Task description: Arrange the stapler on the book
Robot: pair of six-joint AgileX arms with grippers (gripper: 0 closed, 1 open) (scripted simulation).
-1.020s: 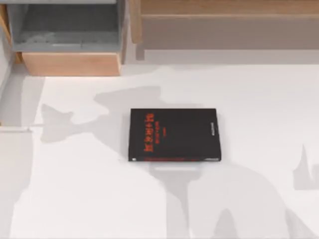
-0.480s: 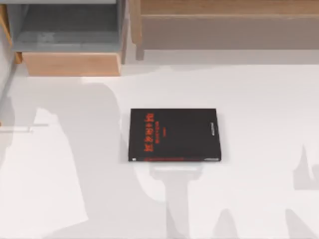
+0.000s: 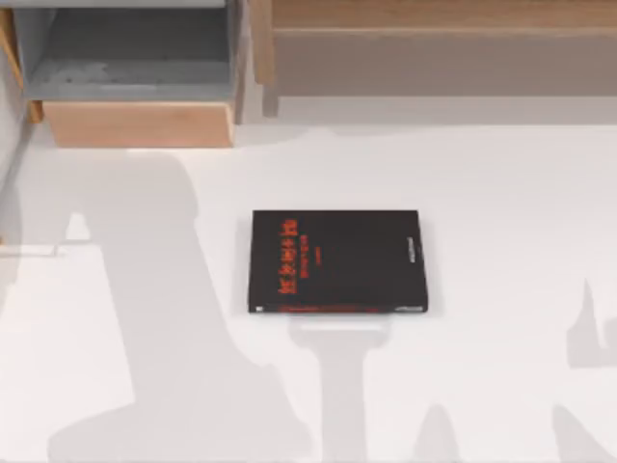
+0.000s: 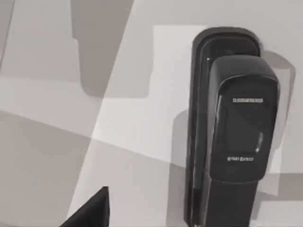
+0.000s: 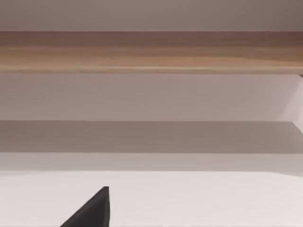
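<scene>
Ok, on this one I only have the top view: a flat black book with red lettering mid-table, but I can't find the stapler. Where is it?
Observer: The slim black stapler lies on the white table, seen in the left wrist view.
Operator: Is it held?
Observer: No. The left gripper hangs above it, apart.
Operator: And the right arm?
Observer: The right gripper faces a long wooden ledge.

A white surface (image 3: 501, 212) carried broad grey shadows. At its far left corner stood an open wooden box (image 3: 135, 121) with a grey inside, and a long wooden ledge (image 3: 434, 19) ran along the far edge to the right of it
</scene>
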